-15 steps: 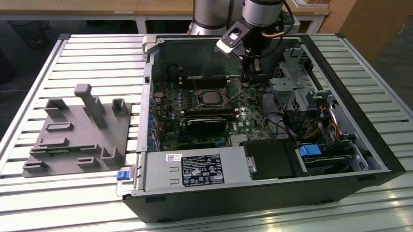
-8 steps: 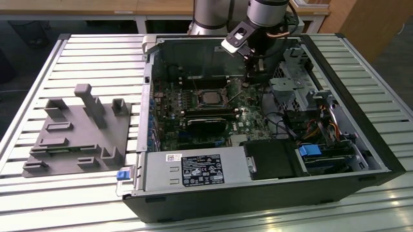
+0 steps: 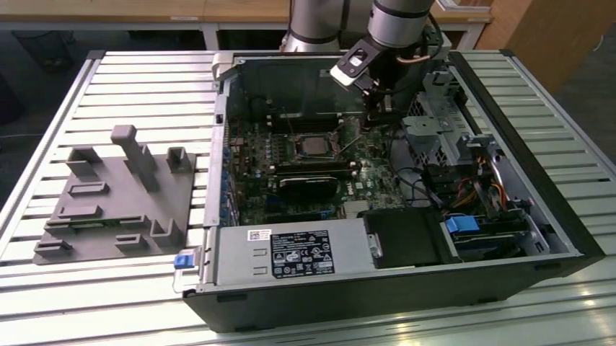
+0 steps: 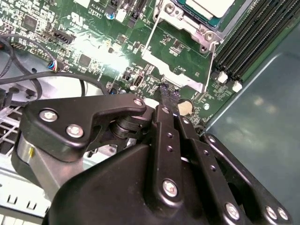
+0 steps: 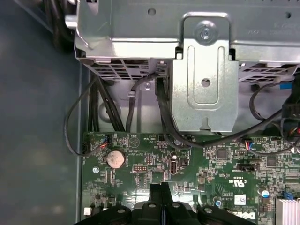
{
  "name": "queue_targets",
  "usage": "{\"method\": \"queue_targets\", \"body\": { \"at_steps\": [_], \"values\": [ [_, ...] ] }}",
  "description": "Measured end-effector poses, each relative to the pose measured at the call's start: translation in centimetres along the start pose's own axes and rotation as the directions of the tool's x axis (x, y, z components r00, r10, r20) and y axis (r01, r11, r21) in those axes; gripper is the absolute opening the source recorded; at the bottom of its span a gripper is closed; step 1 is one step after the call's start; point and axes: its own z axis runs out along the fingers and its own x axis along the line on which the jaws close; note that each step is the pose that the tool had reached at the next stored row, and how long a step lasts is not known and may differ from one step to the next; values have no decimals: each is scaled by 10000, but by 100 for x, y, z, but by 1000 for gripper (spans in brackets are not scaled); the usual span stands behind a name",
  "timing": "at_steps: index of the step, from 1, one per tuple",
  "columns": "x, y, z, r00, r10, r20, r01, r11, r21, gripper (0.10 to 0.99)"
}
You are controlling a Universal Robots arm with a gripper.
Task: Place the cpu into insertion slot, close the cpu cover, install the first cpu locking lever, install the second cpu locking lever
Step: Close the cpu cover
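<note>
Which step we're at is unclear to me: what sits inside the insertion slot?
The cpu lies in it, silver-grey face up; whatever is beneath the cpu is covered.

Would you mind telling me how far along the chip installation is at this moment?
Done, it seems: the chip looks seated, with the metal cover still raised open beside it. In hand: nothing; the pincer is shut and empty, its tips close over the green board beside the cover. Left: closing the cover, then the locking levers; a wire lever shows next to the cover, but I cannot tell whether it is latched.
</note>
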Motion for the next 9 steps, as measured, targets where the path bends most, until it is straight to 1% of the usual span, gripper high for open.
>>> {"method": "queue_targets", "body": {
  "at_steps": [4,9],
  "values": [
    [0,-3,44,10000,0,-3,0,10000,7,106],
    [-1,-30,51,10000,0,-3,0,10000,7,106]
  ]
}}
